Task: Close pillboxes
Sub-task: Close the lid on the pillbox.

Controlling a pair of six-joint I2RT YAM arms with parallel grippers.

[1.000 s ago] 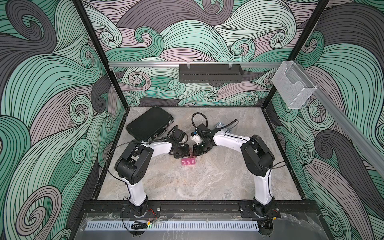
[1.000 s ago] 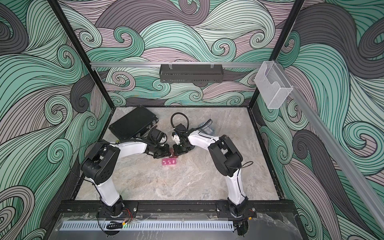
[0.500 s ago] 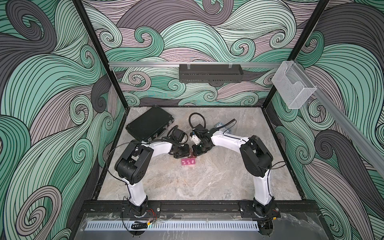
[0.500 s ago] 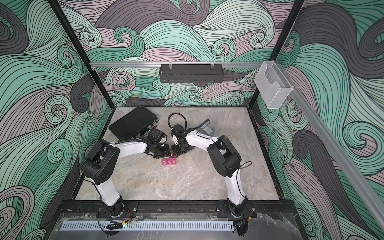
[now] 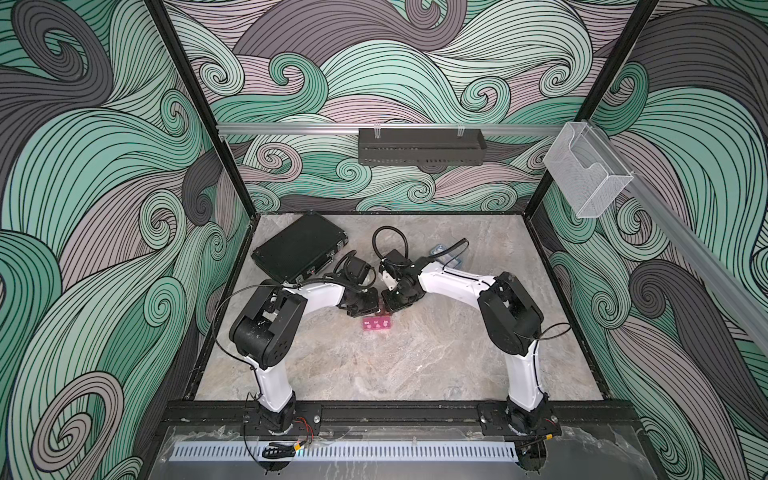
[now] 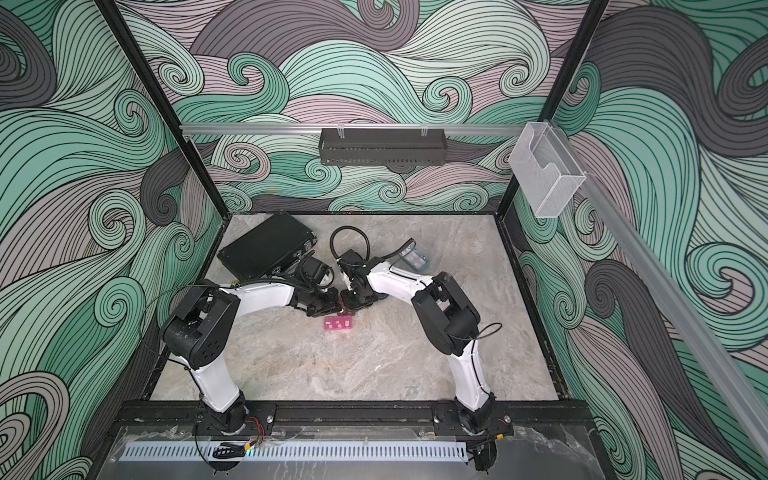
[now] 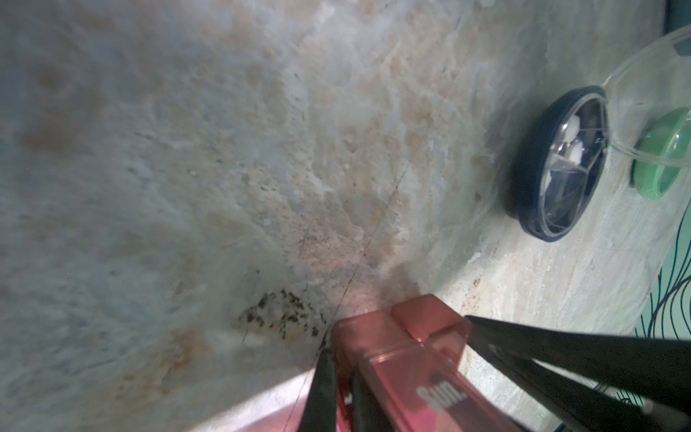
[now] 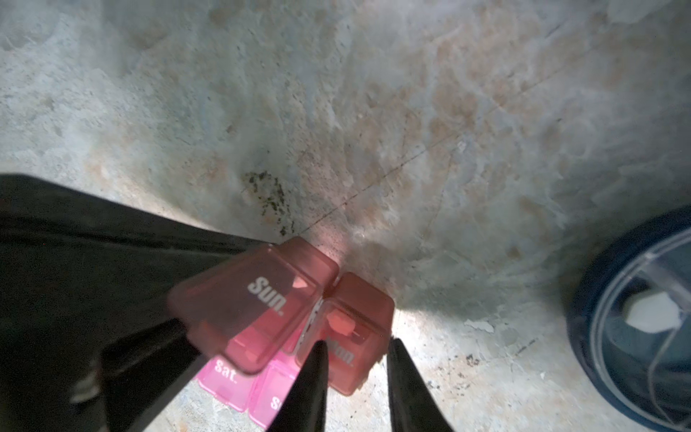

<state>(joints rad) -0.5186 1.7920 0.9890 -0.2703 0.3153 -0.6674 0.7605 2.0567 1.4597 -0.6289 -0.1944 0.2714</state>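
Between left end effector (image 7: 340,362) (pinched shut on it) and part-open right end effector (image 8: 355,342), red pillbox (image 8: 359,310) could twist free: single-sided grip.

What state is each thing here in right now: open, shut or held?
red box: gripped, "Sun." lid looks raised, "Mon." lid down.
pink strip: on the table, lids look shut.
dark-blue round box: lid unclear.
green round box: unclear.
light-blue box: partly hidden, unclear.
black case: shut.
left tool: shut on red box.
right tool: open, at the "Mon." lid.
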